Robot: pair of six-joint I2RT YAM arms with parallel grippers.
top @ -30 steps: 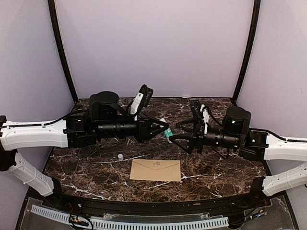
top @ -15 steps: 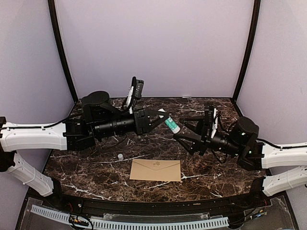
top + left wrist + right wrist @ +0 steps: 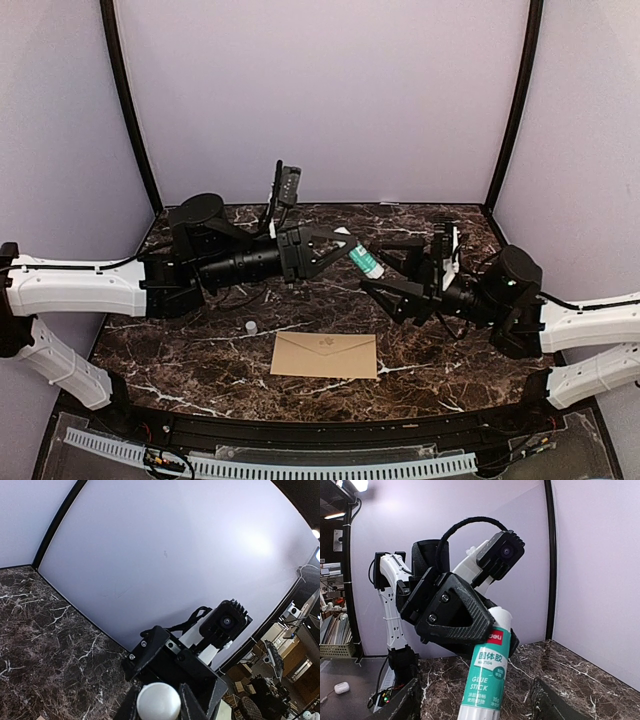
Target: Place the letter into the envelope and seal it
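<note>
At the left of the overhead view, the left arm reaches over the dark marbled bench [image 3: 180, 360] toward the middle, raised off the surface. On the near side of its forearm, a small white cap [image 3: 250, 326] stands alone on the bench. The left gripper [image 3: 345, 250] is clamped narrow on a glue stick [image 3: 366, 262]. It holds the stick tilted in the air, with the free end pointing right and slightly toward the near side.

Below that, at the middle of the bench's near part, the envelope [image 3: 325, 355] lies flat. It is kraft-brown, and its pointed flap is folded down with a small mark at the tip. With the flap down, what it holds cannot be seen.

To the right, the right gripper [image 3: 386, 270] faces the left one with its fingers spread wide, one on either side of the stick's free end.

The left wrist view shows only the stick's round white end between its own fingers. Beyond that is the right gripper's black body, with its camera [image 3: 225, 622] looking back.

Only the right wrist view shows the green-and-white label reading "GLUE STICK". It also shows the left fingers pinching the tube's upper part, while its own fingers [image 3: 402, 702] sit low at both sides, apart from the tube. The envelope and the cap show only from above.
</note>
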